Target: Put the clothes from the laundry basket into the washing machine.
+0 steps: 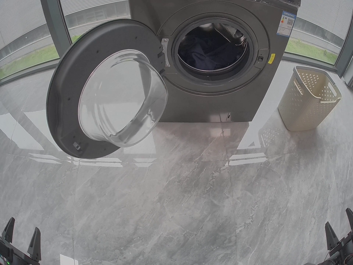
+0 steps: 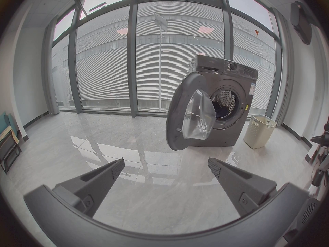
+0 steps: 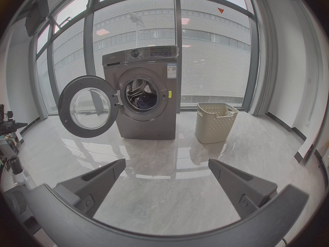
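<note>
Clothes (image 1: pixel 209 52), dark blue, are lying inside washing machine (image 1: pixel 206 107) drum; head view is giving you clearest look down onto them. Door (image 1: pixel 62 92) is hanging wide open toward robot's left. Laundry basket (image 1: pixel 301 107) is standing on floor just beside machine, on right. Left wrist view is catching drum's perforated wall past door edge; right wrist view is facing machine front-on. Left claw (image 1: pixel 23 225) and right claw (image 1: pixel 338 216) are hovering high over floor, both released, gripping nothing.
</note>
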You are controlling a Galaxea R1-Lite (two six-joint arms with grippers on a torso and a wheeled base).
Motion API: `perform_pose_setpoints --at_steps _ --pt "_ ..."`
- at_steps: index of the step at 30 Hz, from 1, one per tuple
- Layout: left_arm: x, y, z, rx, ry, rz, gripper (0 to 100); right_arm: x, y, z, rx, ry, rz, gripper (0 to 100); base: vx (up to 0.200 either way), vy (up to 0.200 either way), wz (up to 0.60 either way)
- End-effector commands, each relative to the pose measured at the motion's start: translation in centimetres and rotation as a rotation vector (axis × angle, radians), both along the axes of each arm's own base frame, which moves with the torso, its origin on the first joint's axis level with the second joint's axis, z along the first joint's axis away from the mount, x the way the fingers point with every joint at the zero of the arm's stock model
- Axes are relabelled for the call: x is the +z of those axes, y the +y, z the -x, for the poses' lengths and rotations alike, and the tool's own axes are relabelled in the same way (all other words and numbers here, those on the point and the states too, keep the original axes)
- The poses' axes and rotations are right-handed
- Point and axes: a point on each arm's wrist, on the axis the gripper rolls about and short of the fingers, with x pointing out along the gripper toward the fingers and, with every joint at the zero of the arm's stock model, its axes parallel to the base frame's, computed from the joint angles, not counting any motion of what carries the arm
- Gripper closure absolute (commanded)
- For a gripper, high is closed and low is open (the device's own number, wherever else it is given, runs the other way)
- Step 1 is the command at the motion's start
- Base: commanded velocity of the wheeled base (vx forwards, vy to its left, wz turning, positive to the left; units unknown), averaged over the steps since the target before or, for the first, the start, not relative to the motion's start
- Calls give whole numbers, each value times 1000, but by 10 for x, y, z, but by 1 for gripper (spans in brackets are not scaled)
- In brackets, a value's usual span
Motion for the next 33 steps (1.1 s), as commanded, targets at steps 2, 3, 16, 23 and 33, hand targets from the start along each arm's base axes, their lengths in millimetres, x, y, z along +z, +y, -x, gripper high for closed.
perform_pose_setpoints --at_steps 2,3,16,23,33 --pt "-5 0 0 4 -5 3 0 -5 0 0 1 -5 -2 0 0 0 0" --pt "-5 0 0 4 -5 3 0 -5 0 0 3 -5 -2 0 0 0 0" --pt "-9 -1 0 -31 36 -38 0 -5 0 0 3 -5 -2 0 62 0 0" --pt "-9 -1 0 -28 33 -22 0 -5 0 0 3 -5 0 0 200 0 0" --pt "-9 -1 0 -30 34 -24 0 -5 0 0 3 -5 0 0 40 60 0"
